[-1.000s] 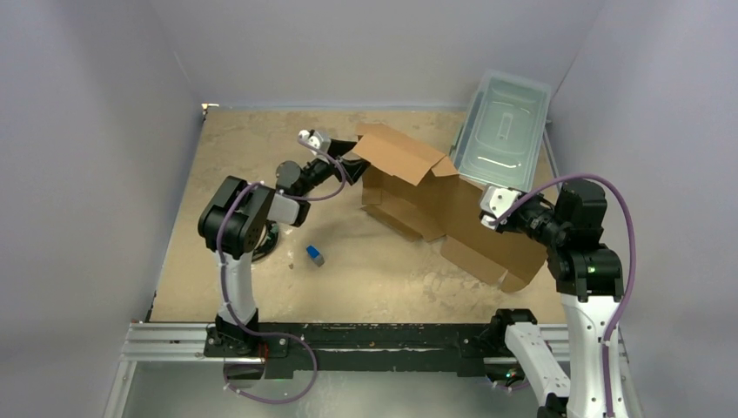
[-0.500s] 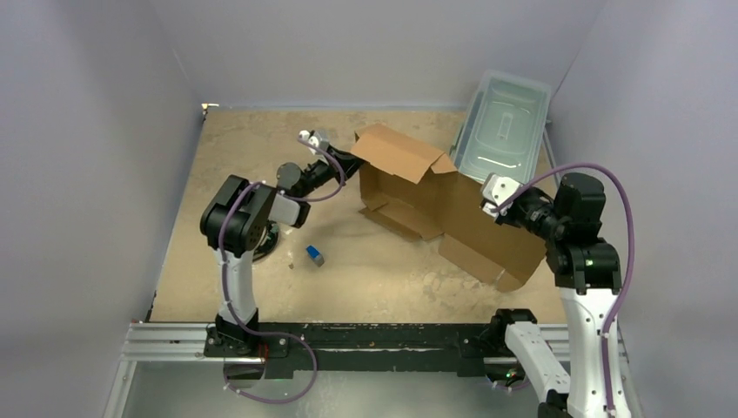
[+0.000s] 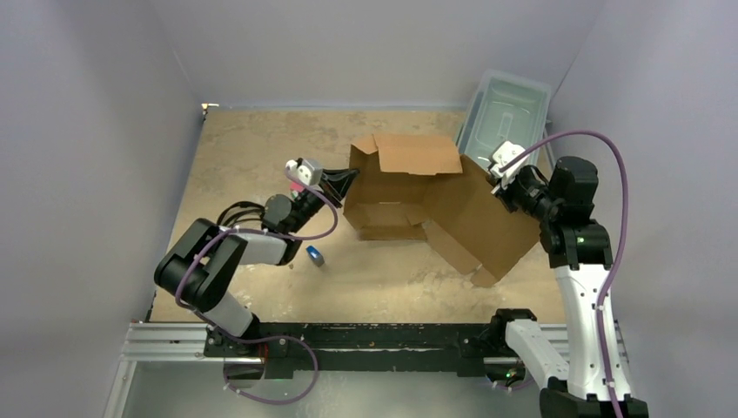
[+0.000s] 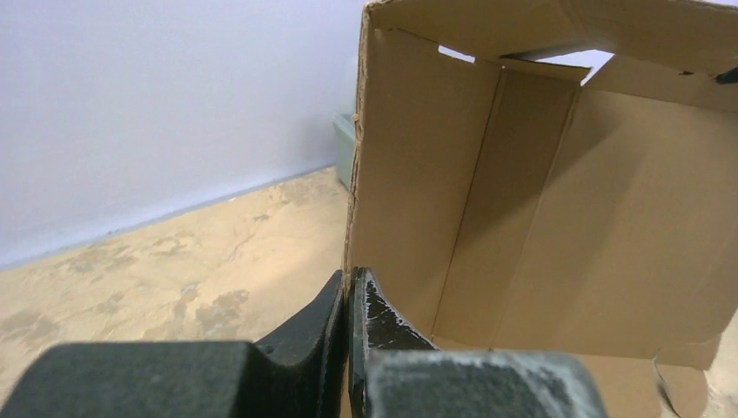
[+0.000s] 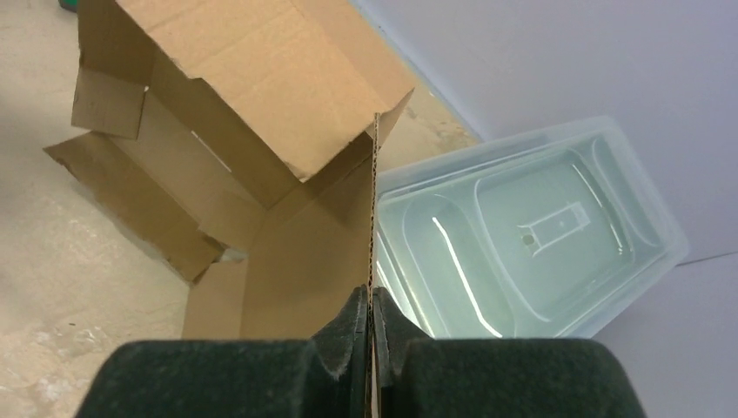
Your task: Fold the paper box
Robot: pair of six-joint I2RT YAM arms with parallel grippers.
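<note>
Left gripper [image 3: 341, 180] is clamped tight on the left wall's edge of the paper box [image 3: 439, 205], cardboard sandwiched in its grip (its wrist view looks straight into the open interior, just to the right). The box stretches across half-formed, top flap up, to the right gripper [image 3: 499, 179]. That one is pinched onto the right panel's upper edge, with the clear bin [image 3: 509, 104] just beyond.

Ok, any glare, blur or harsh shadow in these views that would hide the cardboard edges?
Right wrist: white glare streaks on the plastic bin, jaws at the bottom blurred, paper box sharp. Left wrist: jaws soft and dark, cardboard edge clear. Top external: even light, no glare, no harsh shadows.
</note>
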